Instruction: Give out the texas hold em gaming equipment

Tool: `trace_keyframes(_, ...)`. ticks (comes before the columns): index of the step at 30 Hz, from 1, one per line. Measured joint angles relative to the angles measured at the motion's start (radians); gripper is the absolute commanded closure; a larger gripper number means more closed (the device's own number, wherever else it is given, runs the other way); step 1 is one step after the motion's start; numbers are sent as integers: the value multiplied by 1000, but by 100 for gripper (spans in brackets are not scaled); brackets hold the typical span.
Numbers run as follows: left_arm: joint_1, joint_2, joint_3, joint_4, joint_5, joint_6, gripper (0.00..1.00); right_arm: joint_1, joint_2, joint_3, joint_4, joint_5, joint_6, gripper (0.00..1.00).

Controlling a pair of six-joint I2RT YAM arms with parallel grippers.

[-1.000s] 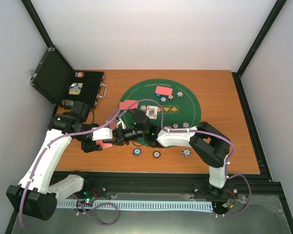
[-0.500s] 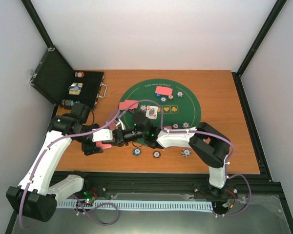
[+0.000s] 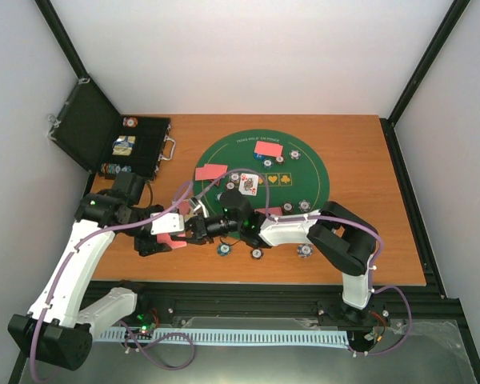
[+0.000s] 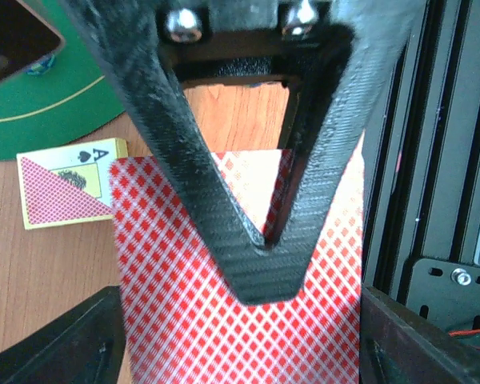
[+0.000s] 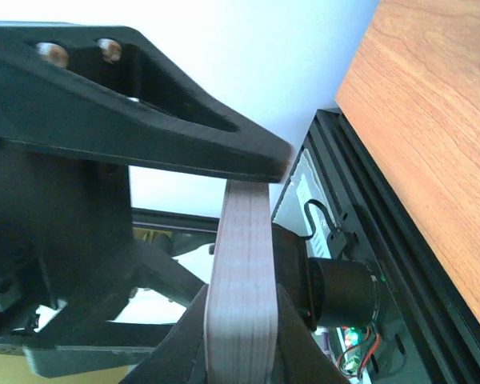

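Currently the wooden table [image 3: 384, 160] carries the green felt mat [image 3: 308, 180] at its centre. All positions below are given from the mat.

The black case [image 3: 84, 128] is left of the mat with its lid up. Its tray holds a few small pieces, probably chips and a marker, too small to name.

Both arms meet just off the mat's near-left edge. The right gripper [image 3: 198, 228] is clamped on a deck of red-backed cards [image 5: 240, 280] and holds it clear of the wood, likely so single cards can be pulled off. The left gripper [image 3: 174, 238] sits right over the deck's top back [image 4: 192, 304]. Its fingertips [image 4: 260, 240] are wide apart. They are not pinching a card.

A card box [image 4: 64, 192] with an ace printed on it lies flat just outside the mat's near-left rim.

On the mat:
- one red-backed card [image 3: 268, 148] toward the far side
- another red-backed card [image 3: 211, 171] overhanging the left rim
- a face-up card [image 3: 249, 185] near the middle

My judgement is these are dealt positions.

There are chips on the mat, e.g. [image 3: 294, 154]. Three more poker chips [image 3: 257, 254] lie off the near edge.
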Motion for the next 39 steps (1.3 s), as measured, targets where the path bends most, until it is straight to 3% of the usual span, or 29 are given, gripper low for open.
trace_keyframes(22,5,-2,-2,-3,176,16,24,-37,-110,-106,71,-39,26,97)
trace_keyframes(33,5,-31,-2,46,180,12,25,-42,-120,-111,71,-38,39,97)
trace_keyframes(39,5,-34,-12,51,173,16,30,-42,-120,-111,71,-35,48,97)
